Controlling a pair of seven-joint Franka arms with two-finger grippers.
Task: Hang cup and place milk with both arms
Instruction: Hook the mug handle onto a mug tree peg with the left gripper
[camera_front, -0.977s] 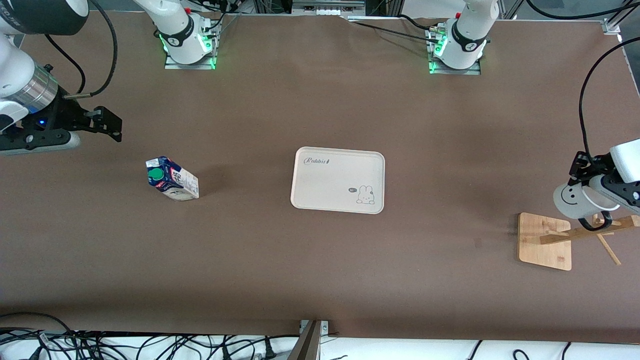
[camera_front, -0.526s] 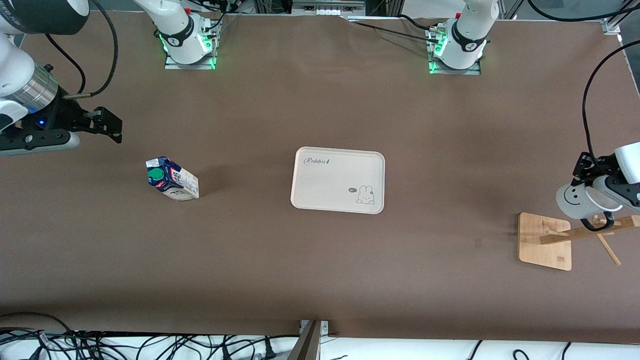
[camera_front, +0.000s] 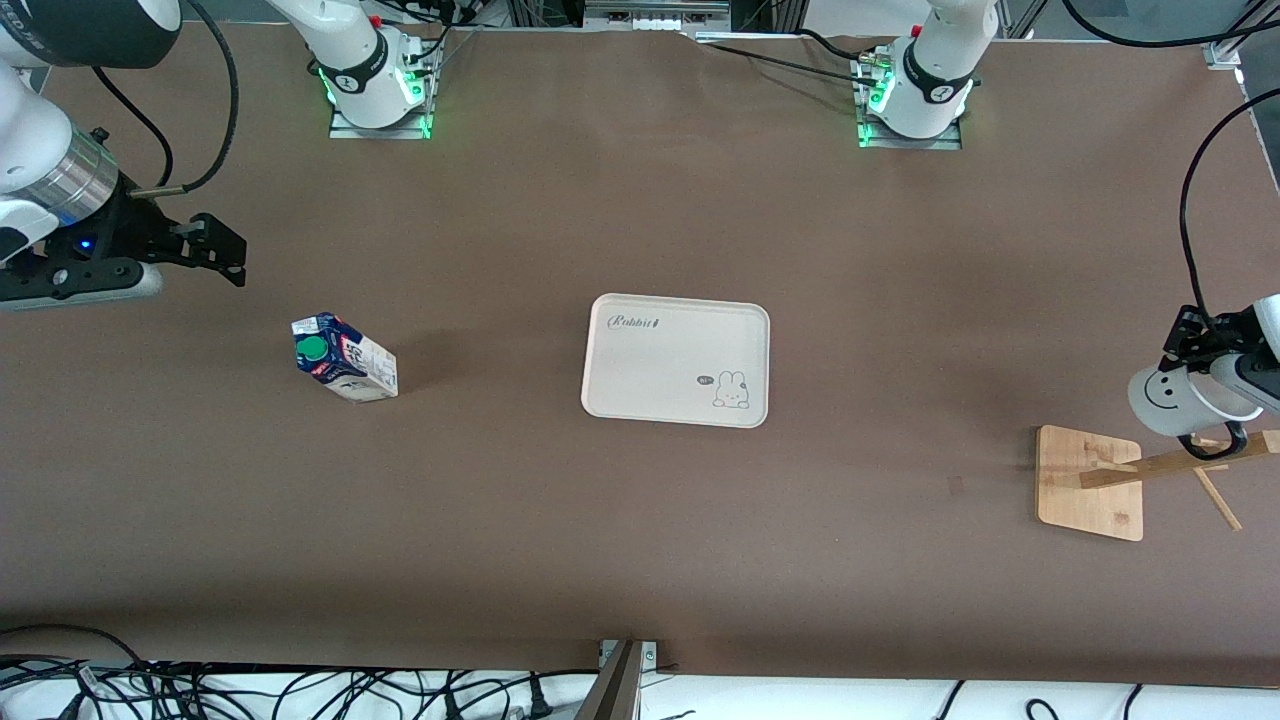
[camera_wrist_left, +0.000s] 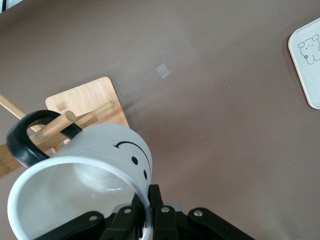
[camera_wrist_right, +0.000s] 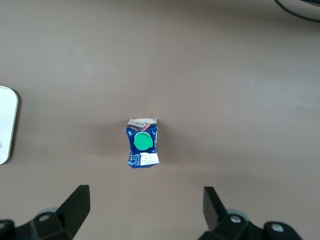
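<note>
Left gripper (camera_wrist_left: 145, 220) is up in the air at the left arm's end of the table, jaws clamped on the rim of the cup (camera_front: 1172, 401), 1 finger inside the wall and 1 outside. The cup lies tilted on its side in the jaws, smiley face outward, open mouth toward the wrist camera. Its black handle (camera_wrist_left: 27, 137) sits around the tip of a wooden peg (camera_wrist_left: 55, 125) of the rack (camera_front: 1090, 482); cannot tell if handle and peg touch. The rack's bamboo base lies on the table just below the jaws, its slanted post running out past the cup. Right gripper (camera_front: 205, 245) hangs over bare table at the right arm's end, jaws spread wide, nothing between them. In the right wrist view the 2 fingertips (camera_wrist_right: 75, 205) flank open table, and the milk (camera_wrist_right: 142, 143) stands upright out ahead of the jaws, roughly centered on the gap, green cap up, well clear of both fingers. The cream tray (camera_front: 676, 360) with the rabbit print lies mid-table, between the 2 grippers and well apart from each; it holds nothing.
</note>
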